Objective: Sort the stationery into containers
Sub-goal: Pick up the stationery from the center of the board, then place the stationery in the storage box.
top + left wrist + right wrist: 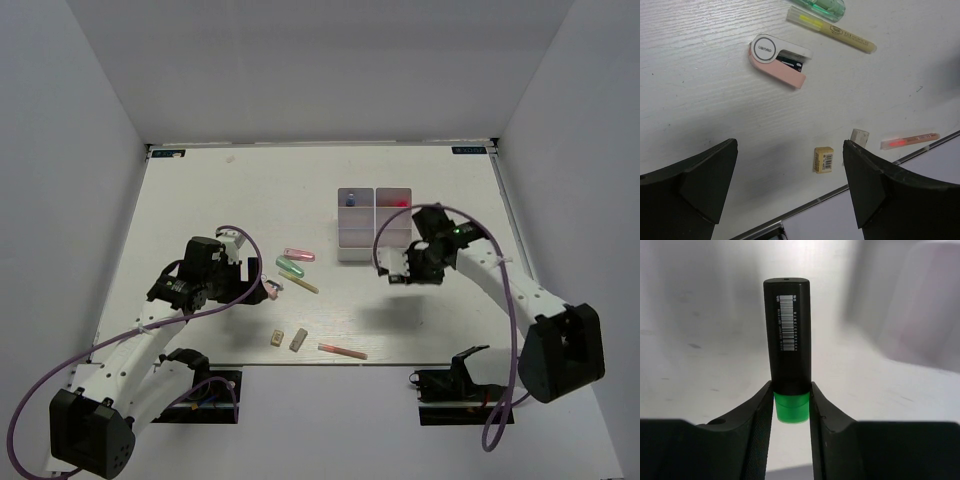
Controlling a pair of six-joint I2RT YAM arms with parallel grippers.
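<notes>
Compartment box [358, 257] sits right of table [220, 200] centre. Far two cells occupied, four nearer cells look bare.

Right gripper [791, 402] at box's 5 o'clock, just beside near wall. Jaws filled by black highlighter [787, 335] jutting ahead.

Open tabletop from box's 9 round to 12.

At box's 8 o'clock, tight cluster: pink marker [299, 254], green marker [290, 267], yellow pen [300, 283]. Narrow gaps only.

Left gripper [790, 150], jaws wide, at cluster's 8 o'clock. Pink stapler [780, 61] just ahead, bare table around it.

Beige eraser [823, 159], grey eraser [859, 136], pink pen [910, 141] along near edge, 6 o'clock. Clear strip between them and cluster.

Enclosure walls [330, 70] shut in left, right, far sides.
</notes>
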